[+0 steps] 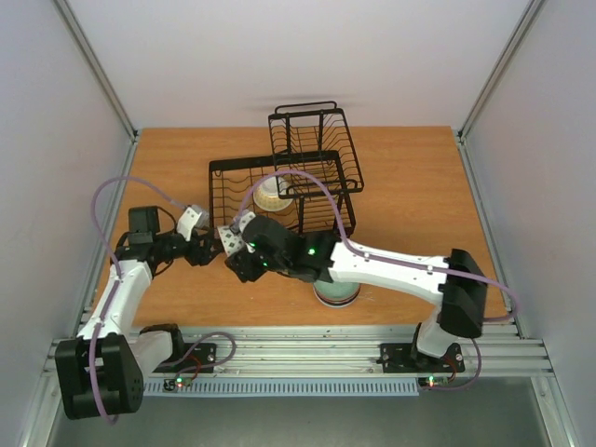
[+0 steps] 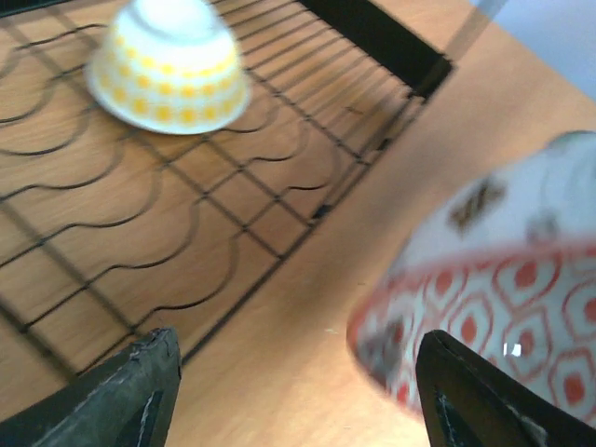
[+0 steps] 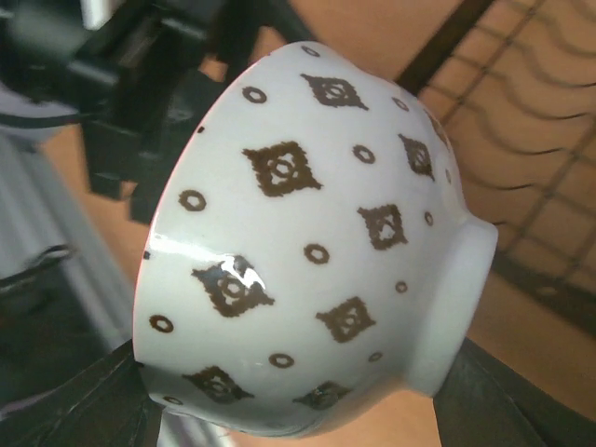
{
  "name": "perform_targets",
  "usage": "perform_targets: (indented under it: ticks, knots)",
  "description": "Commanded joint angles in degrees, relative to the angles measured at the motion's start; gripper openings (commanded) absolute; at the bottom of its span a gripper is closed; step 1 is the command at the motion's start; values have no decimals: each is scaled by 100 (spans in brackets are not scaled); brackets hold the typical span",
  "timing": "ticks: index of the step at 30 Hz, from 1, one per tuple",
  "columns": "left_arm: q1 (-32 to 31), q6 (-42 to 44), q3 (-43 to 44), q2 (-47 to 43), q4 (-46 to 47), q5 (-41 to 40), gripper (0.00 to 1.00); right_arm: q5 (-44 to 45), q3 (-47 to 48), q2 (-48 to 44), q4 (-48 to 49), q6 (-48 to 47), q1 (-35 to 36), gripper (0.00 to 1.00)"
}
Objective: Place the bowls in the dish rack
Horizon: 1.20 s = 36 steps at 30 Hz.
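The right gripper (image 3: pixel 298 377) is clamping the patterned bowl (image 3: pixel 307 233). Its dark jaws are coming in from the lower left and lower right corners of the wrist frame, one by the rim and one by the foot ring. The exact contact is lying out of sight under the bowl's curve. The bowl is hanging on its side, clear of the table (image 1: pixel 410 196), just short of the dish rack (image 1: pixel 270 160).

The glaze is catching a bright highlight, so I am judging the surface slick. The bowl is likely stiff, brittle and fairly weighty for its size, and a knock against the wire could chip it. A pinch across the rounded outside is risking a slip. One jaw inside the wall and one outside, at the rim, looks like the surer hold.

The left gripper (image 2: pixel 296 354) is standing with its jaws apart and nothing between them. The same bowl is showing blurred at the right of that frame, its inside covered in a red lattice. At the upper left there, a yellow-checked bowl (image 2: pixel 169 73) is sitting upside down in the rack. In the overhead view a stack of bowls (image 1: pixel 337 294) is sitting below centre, partly under the right arm.

No brand, label or lettering is showing, only painted brown diamonds and rings.
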Motion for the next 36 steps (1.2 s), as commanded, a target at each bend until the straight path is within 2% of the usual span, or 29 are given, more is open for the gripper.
perform_targets:
  ticks: [1, 6, 8, 15, 21, 25, 36]
  knots:
    - [168, -1032, -169, -74, 1314, -1341, 71, 1681, 1167, 729, -1329, -1061, 8, 1]
    - [542, -1755, -304, -83, 2072, -2712, 72, 2293, 2408, 1684, -1758, -1793, -40, 1]
    - [702, -1949, -297, -51, 2177, -2901, 72, 2483, 2884, 2099, -1885, -2012, -113, 1]
    - [1023, -2213, -326, 4, 2294, -2732, 73, 3225, 4933, 3798, -2517, -2679, -359, 1]
    - [1044, -2206, -345, 1, 2311, -2610, 73, 3526, 6108, 4699, -2870, -3028, -584, 1]
    - [1047, -2223, -383, -41, 2384, -2582, 74, 3664, 6577, 5084, -2995, -3220, -718, 1]
    - [1042, -2187, -404, -22, 2408, -2454, 74, 3744, 7131, 5719, -3039, -3466, -1030, 1]
